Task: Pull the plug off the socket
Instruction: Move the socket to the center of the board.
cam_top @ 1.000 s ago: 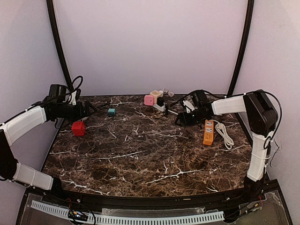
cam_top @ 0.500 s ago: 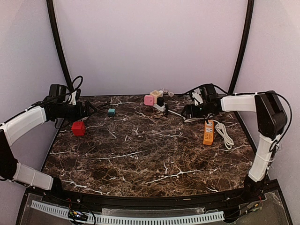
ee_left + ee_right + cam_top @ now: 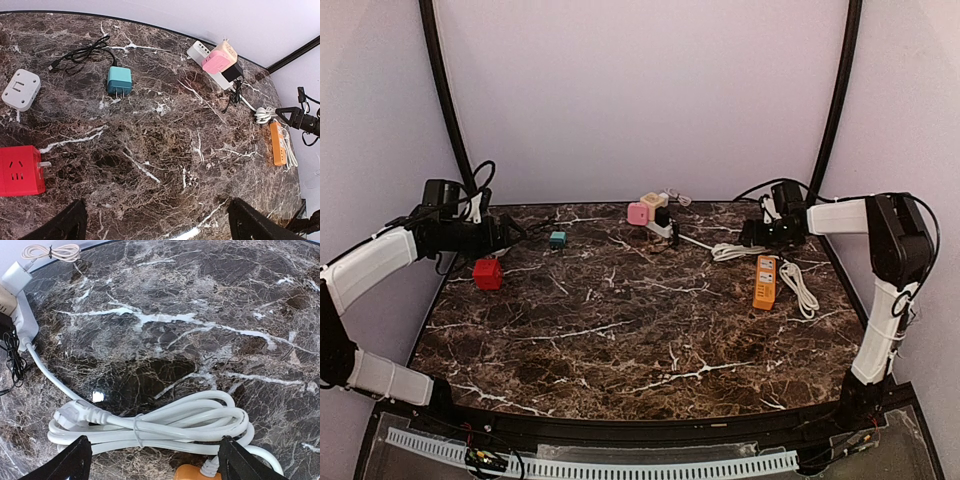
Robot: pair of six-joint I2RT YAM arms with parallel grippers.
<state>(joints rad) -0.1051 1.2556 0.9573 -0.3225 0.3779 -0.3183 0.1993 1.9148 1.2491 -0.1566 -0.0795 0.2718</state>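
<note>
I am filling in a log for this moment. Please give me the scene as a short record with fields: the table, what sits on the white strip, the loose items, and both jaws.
table: dark marble
white strip: at the far edge
on the strip: pink cube, beige cube, black adapter
loose items: teal plug, white adapter, red cube, orange strip, coiled white cable
left jaws: open, empty
right jaws: open, empty, above the white cable
</note>
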